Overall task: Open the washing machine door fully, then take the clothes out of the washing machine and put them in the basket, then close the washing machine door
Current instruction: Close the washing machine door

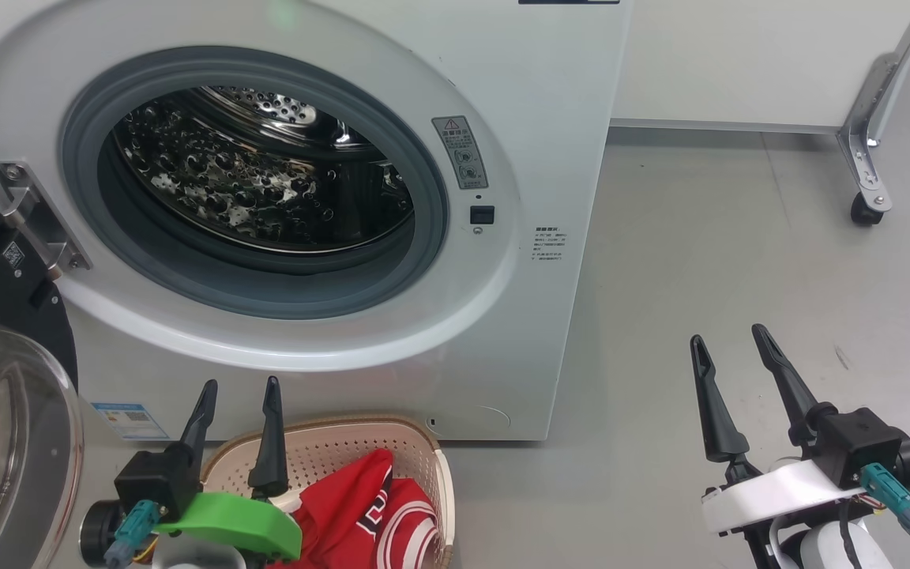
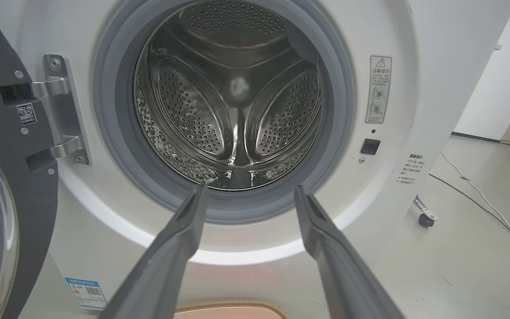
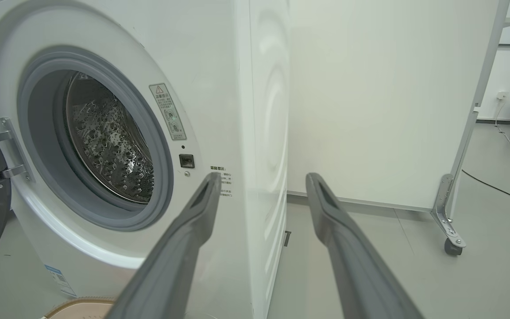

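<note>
The white washing machine [image 1: 550,95] fills the upper left of the head view, its steel drum [image 1: 257,174] bare inside. The washing machine door [image 1: 5,411] is swung wide to the left, black rim and clear glass bowl showing. Below the opening stands the cream basket [image 1: 329,442] with the red clothes [image 1: 368,514] lying in it. My left gripper [image 1: 240,389] hangs open above the basket's back edge, fingers pointing at the machine front. My right gripper [image 1: 731,338] is open over bare floor to the machine's right. Both wrist views face the machine [image 2: 414,26] [image 3: 219,66], fingers spread, nothing between them.
A white partition panel [image 1: 739,63] on a metal caster foot [image 1: 866,209] stands behind and right of the machine. Grey floor [image 1: 700,261] stretches to the right. A cable [image 2: 481,195] runs along the floor at the far right.
</note>
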Robot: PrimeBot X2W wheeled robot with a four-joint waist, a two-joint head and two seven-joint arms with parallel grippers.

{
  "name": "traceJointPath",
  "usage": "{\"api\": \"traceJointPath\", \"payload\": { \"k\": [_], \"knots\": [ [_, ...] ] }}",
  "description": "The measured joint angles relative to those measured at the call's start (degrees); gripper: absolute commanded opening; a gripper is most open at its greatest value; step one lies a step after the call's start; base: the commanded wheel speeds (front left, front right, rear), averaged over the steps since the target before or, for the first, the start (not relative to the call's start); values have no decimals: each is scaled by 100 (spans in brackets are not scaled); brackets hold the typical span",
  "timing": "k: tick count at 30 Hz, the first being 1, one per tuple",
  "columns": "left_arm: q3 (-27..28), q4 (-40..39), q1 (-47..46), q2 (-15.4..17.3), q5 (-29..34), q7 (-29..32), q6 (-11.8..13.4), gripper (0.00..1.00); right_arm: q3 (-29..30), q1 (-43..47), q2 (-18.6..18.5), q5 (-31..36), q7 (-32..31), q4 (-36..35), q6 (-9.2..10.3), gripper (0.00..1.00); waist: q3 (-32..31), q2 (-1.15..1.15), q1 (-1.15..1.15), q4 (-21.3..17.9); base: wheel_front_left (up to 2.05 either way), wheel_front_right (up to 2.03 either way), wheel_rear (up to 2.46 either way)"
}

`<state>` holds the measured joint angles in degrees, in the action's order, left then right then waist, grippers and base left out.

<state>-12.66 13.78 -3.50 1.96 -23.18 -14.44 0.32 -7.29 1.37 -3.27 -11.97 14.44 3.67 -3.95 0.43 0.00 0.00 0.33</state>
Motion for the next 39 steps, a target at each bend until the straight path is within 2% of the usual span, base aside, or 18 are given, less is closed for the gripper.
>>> {"api": "traceJointPath", "payload": {
  "k": [39],
  "knots": [
    [-78, -223, 153, 7, 19, 20, 148, 100, -57, 0, 7, 0, 0, 9, -1, 100, -1, 0, 0, -21, -6, 6, 0]
  ]
}}
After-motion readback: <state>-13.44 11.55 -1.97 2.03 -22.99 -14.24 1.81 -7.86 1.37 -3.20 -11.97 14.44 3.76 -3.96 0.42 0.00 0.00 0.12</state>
